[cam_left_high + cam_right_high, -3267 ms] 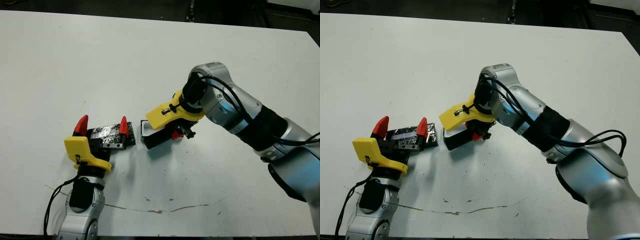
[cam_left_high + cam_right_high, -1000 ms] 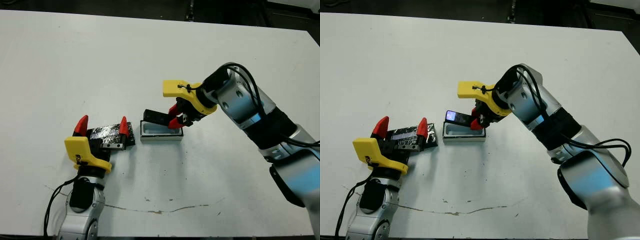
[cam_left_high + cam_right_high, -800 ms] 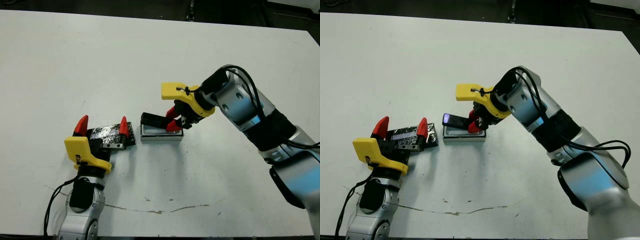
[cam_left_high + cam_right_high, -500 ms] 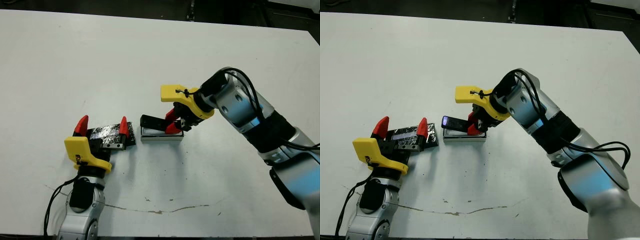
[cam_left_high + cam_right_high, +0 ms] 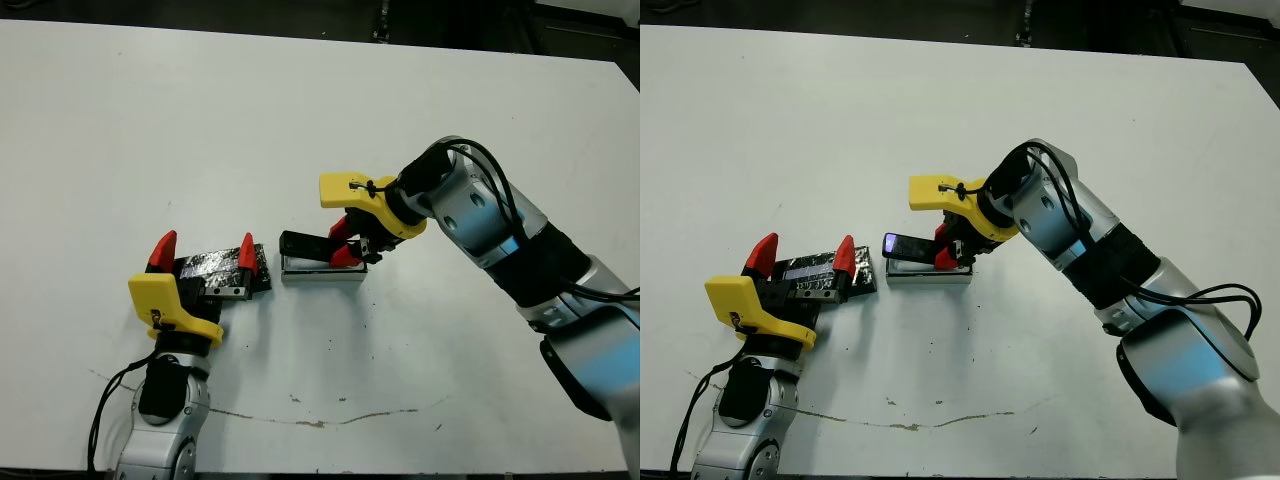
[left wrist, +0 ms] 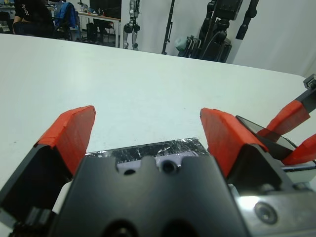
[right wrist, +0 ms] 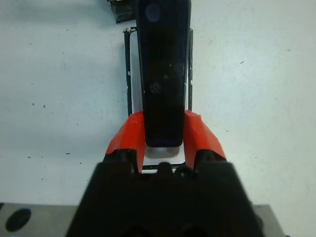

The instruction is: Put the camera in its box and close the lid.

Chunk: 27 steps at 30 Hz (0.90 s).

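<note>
Right now the right gripper (image 5: pixel 349 251) has its red-tipped fingers clamped on one end of the camera (image 5: pixel 305 245), holding the dark bar lengthwise directly above the box (image 5: pixel 322 272). The camera sits tilted, its free end raised over the box's left end, and the pictures do not settle whether its gripped end touches the tray. In the right wrist view the camera (image 7: pixel 163 69) lines up with the box's black rim (image 7: pixel 127 74), which shows on both sides of it. The box rests on the white bench (image 5: pixel 300 120), near its middle. Just to the left of the box lies the speckled lid (image 5: pixel 215 268), flat on the bench. The left gripper (image 5: pixel 203 251) has its fingers spread wide over the lid, one on each side, gripping nothing.
</note>
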### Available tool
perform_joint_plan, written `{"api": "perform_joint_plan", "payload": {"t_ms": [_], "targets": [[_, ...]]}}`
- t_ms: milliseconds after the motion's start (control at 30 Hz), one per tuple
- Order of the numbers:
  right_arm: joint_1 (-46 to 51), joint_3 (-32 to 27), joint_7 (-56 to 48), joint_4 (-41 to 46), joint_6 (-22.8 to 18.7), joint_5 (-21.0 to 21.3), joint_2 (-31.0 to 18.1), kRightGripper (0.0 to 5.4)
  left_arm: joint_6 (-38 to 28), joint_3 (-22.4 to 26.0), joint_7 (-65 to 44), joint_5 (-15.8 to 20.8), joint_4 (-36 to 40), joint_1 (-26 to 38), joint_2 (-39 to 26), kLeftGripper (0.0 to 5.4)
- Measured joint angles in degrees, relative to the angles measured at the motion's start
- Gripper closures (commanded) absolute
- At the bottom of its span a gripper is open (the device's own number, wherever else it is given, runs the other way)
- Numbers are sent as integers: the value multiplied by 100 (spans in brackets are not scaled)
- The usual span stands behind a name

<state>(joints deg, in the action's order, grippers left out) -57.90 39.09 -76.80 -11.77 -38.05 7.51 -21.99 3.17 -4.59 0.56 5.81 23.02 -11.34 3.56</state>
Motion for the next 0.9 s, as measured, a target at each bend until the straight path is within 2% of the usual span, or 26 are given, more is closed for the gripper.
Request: {"api": "perform_joint_plan", "payload": {"t_ms": [333,900], "targets": [[-41,38,-147,-235,471,13,-29,374,1,-3,5,-54,0,-2,2,0],[27,57,-195,25,190,63,-227,374,3,2,7,-50,0,-2,5,0]]}}
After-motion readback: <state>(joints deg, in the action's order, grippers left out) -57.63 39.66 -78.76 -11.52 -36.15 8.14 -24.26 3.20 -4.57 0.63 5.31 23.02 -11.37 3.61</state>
